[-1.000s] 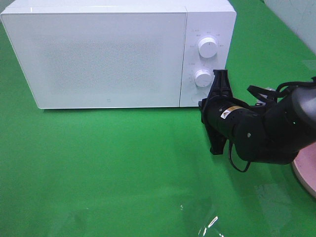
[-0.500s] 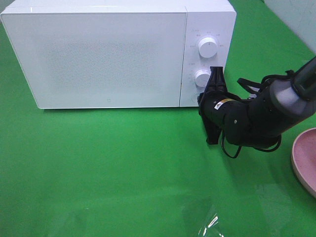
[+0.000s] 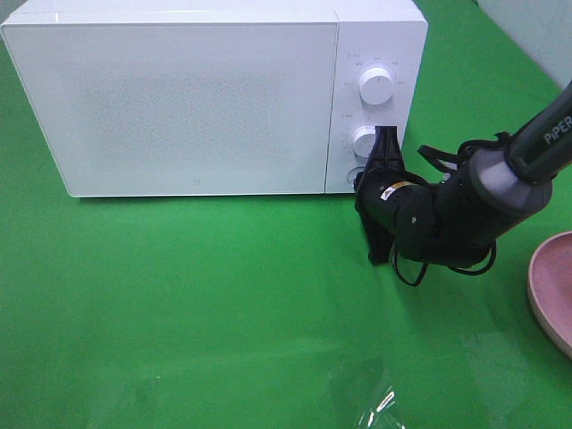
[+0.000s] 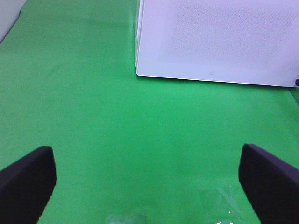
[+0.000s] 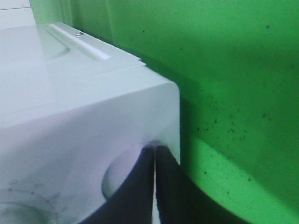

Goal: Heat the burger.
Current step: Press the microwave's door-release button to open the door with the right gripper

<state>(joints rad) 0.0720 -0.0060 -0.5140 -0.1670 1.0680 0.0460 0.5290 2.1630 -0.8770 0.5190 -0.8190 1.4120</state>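
Hiding from every view, the burger cannot be placed. Right tool (image 5: 154, 151), shut tight and empty, has its tips at the round button (image 5: 119, 175) low on the microwave (image 3: 197, 98). Left tool (image 4: 148, 182) gapes wide over the green desk (image 3: 179, 295), holding nothing. A pink plate (image 3: 554, 286) lies far right.

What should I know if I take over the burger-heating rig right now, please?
Left gripper: open, hovering over the green table, holding nothing.
Right gripper: shut, tip at the microwave front, by the lower knob.
Microwave door shut; pink plate at the right edge; burger not in view.
Done: cannot tell whether the burger is inside.
Left: check that, then start heating.
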